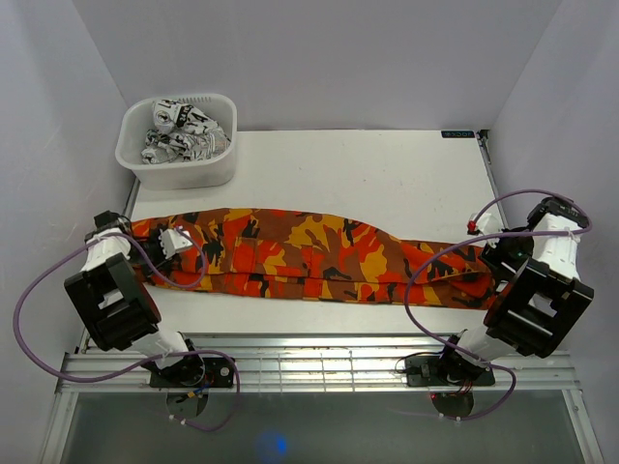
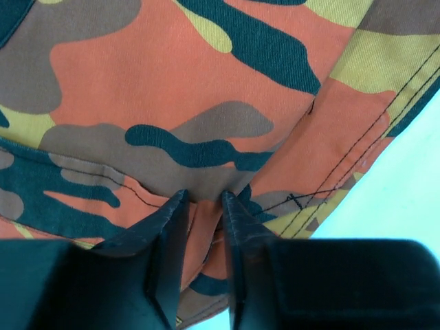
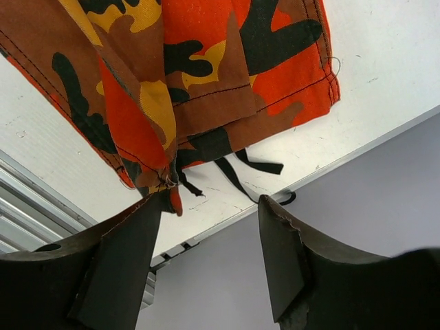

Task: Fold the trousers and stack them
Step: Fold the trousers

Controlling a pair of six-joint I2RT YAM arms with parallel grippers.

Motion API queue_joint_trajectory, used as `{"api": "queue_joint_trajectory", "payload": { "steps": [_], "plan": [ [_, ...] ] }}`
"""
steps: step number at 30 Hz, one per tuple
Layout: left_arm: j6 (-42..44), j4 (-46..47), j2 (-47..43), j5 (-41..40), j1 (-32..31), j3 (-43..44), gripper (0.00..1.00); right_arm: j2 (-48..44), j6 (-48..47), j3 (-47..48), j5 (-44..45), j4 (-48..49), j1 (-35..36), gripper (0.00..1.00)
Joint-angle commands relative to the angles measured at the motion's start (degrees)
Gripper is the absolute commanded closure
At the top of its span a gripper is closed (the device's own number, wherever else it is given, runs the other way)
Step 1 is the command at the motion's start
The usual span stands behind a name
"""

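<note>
Orange, red and brown camouflage trousers [image 1: 309, 256] lie stretched left to right across the white table [image 1: 387, 174], folded lengthwise. My left gripper [image 1: 177, 242] sits at their left end, closing on a fold of the cloth [image 2: 206, 227]. The left wrist view shows its fingertips [image 2: 175, 206] close together with fabric between them. My right gripper [image 1: 495, 259] is at the right end, open. In the right wrist view [image 3: 212, 206] the hem corner [image 3: 165, 180] with black drawstrings [image 3: 237, 172] lies by the left fingertip, not clamped.
A white basket [image 1: 140, 159] holding a grey-and-white printed garment [image 1: 184, 130] stands at the back left corner. Grey walls close in on both sides. The table's right edge [image 3: 357, 148] and a slatted metal rail [image 1: 319, 362] along the near edge are close to the arms.
</note>
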Motion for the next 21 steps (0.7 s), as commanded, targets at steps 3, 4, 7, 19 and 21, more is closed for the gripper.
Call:
{"api": "queue_joint_trajectory", "payload": {
  "steps": [3,4,7,19,21],
  "plan": [
    [0.79,0.94,0.69,1.27,-0.48,2.07,0.76,-0.86,-1.16,0.13,0.44,-0.15,0.13,0.36],
    [0.71,0.68,0.95,1.44,-0.48,2.33,0.79,-0.95,-1.16,0.13,0.36,-0.15,0.21,0.36],
    [0.62,-2.82,1.75,3.1,-0.57,4.79,0.89,-1.3,-1.16,0.13,0.18,0.11,0.13,0.36],
    [-2.19,-11.01,2.45,6.28,-0.48,8.58,1.0,-3.23,-3.88,-1.1,-5.26,-1.22,0.91,0.36],
    [-2.28,-10.75,2.28,6.36,-0.57,8.22,1.0,-3.76,-3.27,-1.8,-6.15,0.28,1.62,0.36]
  ]
}}
